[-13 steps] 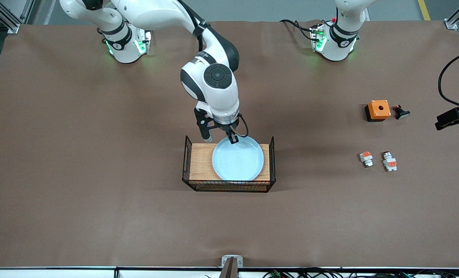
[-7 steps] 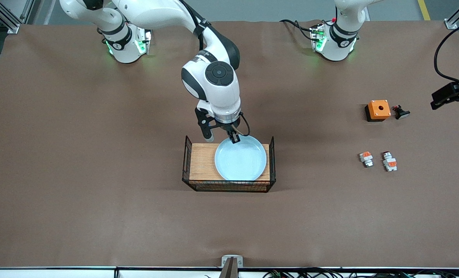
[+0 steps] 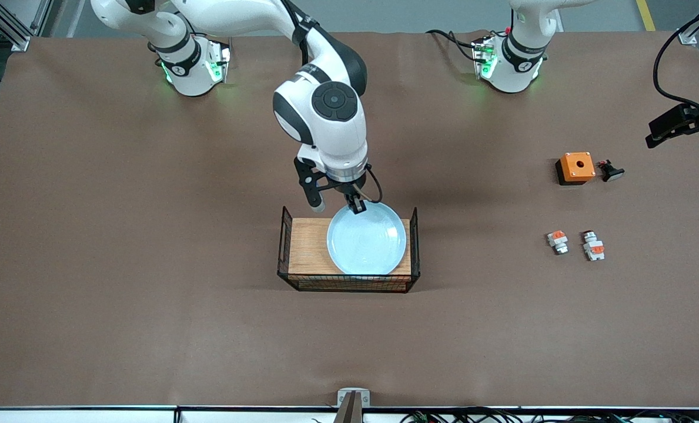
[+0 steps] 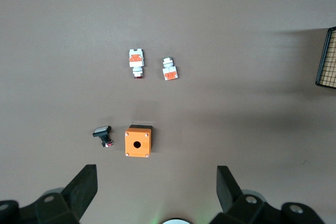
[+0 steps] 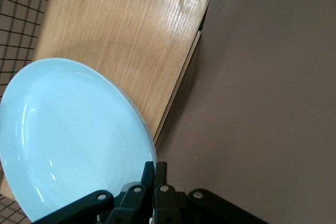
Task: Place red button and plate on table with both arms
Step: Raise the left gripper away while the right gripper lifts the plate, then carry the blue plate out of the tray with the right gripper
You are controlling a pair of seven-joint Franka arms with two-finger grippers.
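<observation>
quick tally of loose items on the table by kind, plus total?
Plate: 1, pale blue, on the wooden board
Wooden board with wire mesh: 1
Orange box with a hole: 1
White-orange blocks: 2, the red button and a smaller piece
Small black part beside the box: 1
Total: 6

Right gripper on plate rim

2 white jointed arms, black bands, round black joint caps, green base lights, black 2-finger grippers, black cables.
</observation>
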